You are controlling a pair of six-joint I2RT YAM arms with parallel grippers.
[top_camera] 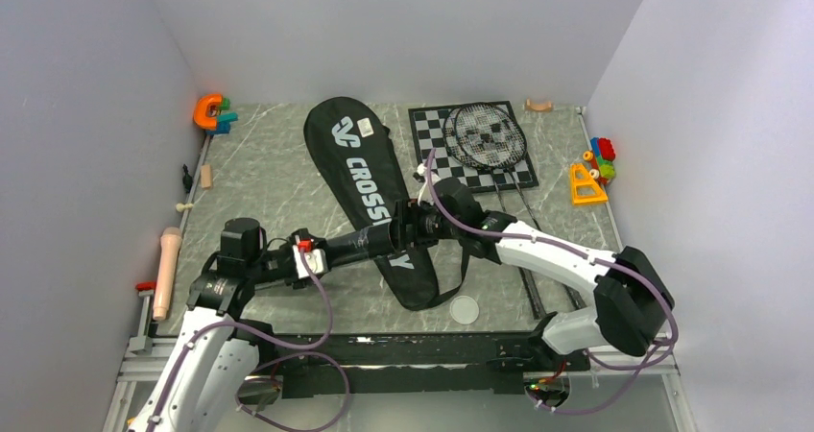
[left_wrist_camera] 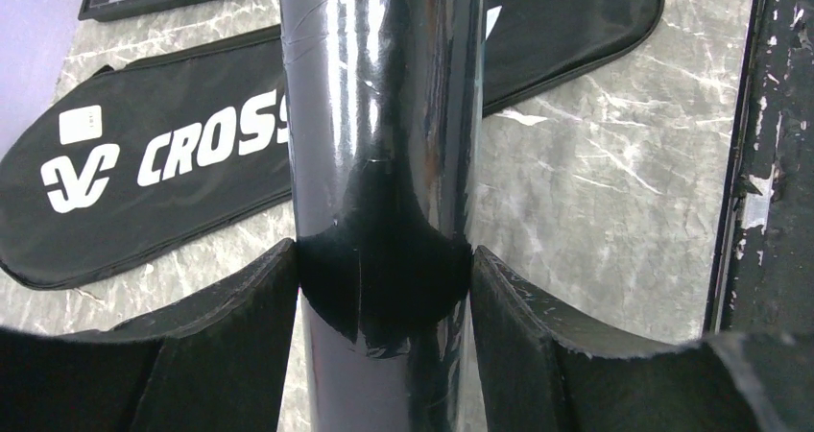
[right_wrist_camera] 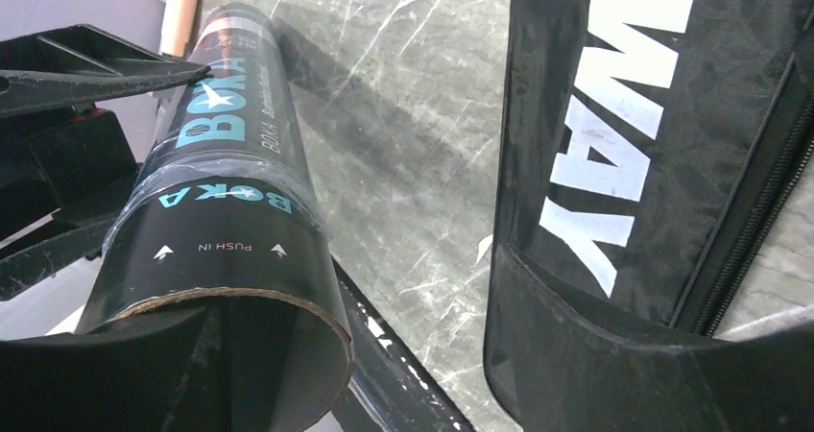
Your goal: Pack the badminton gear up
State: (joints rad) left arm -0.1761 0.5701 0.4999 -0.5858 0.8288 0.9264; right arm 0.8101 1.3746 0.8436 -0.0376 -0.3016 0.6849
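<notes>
Tube (top_camera: pixel 370 240): held roughly level between the two arms and off the table (top_camera: pixel 278 182). In the top view it crosses the lower part of the bag (top_camera: pixel 370 178). It is dark and glossy, with "BOKA" and "PUSH IN" printed near the open end. The open end has a bare cardboard rim and no cap, and it faces the right arm.

Left gripper (left_wrist_camera: pixel 384 302): clamped on the tube at the end away from the opening. Its fingers (left_wrist_camera: pixel 240 326) press the tube wall from both sides with no gap.

Right gripper (top_camera: pixel 415 226): at the open end, jaws spread wide and gripping nothing. One finger sits at the tube mouth, but I can't tell whether it's inside the rim or just in front. The other finger (right_wrist_camera: pixel 614 355) is well apart from it, above the "CROSSWAY" print.

Bag: lies flat and diagonal mid-table, wide end towards the far wall.

Lid (top_camera: pixel 464 309): white disc flat on the table, near the front edge and just right of the bag's narrow end. It is apart from the tube.

Two rackets: heads rest on the chessboard (top_camera: pixel 430 125), far right of the bag, with the shafts running towards the near edge.

Toys (top_camera: pixel 595 168): by the right wall.
</notes>
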